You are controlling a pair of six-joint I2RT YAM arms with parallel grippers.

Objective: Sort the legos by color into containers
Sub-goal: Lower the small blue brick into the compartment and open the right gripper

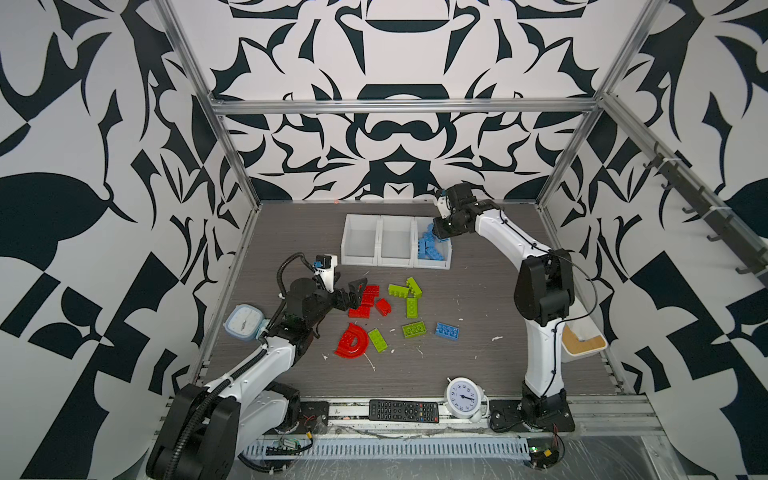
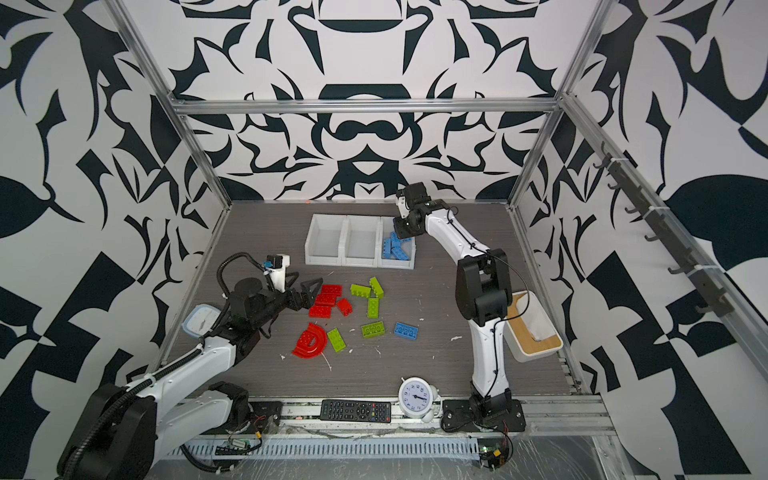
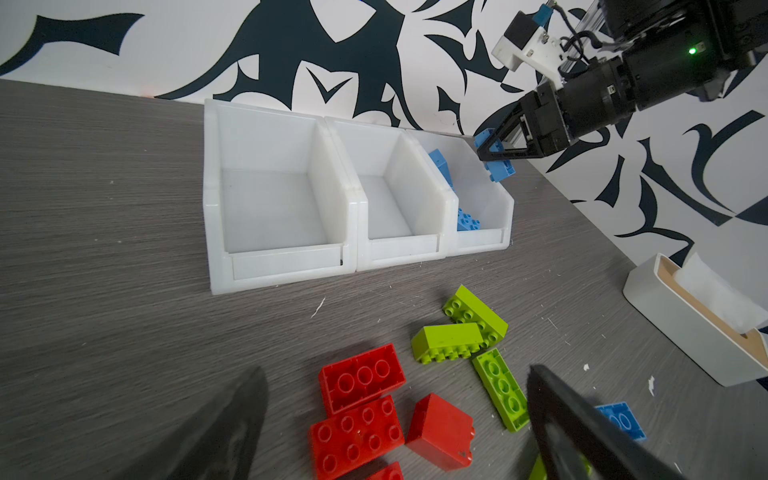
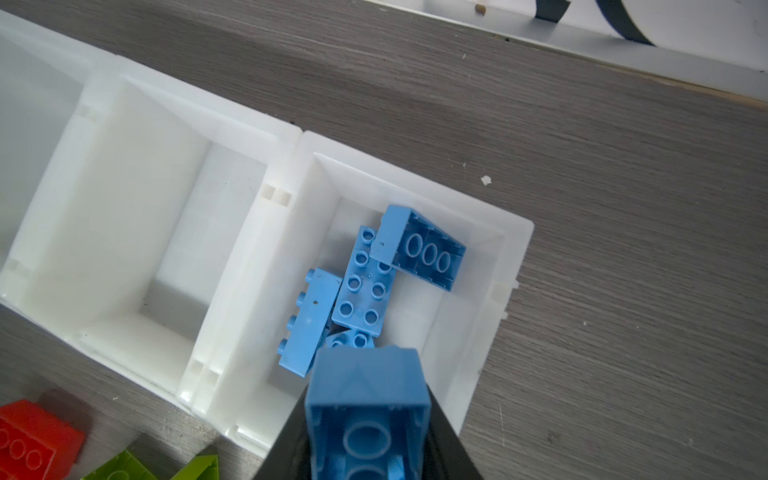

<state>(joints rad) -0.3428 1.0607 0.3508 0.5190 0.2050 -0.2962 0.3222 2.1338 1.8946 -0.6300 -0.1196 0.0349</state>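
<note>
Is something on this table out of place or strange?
Yes. Small white scraps lie scattered over the table. One blue brick also lies alone there, while the other blue bricks are in the rightmost bin.

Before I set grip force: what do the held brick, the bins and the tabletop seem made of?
The held blue brick: hard moulded plastic, satin; crisp edges, hollow tubed underside. The bins: milky plastic, smooth, seemingly slightly translucent walls. The tabletop: matte grey wood-grain, probably laminate; fine printed-looking streaks.
</note>
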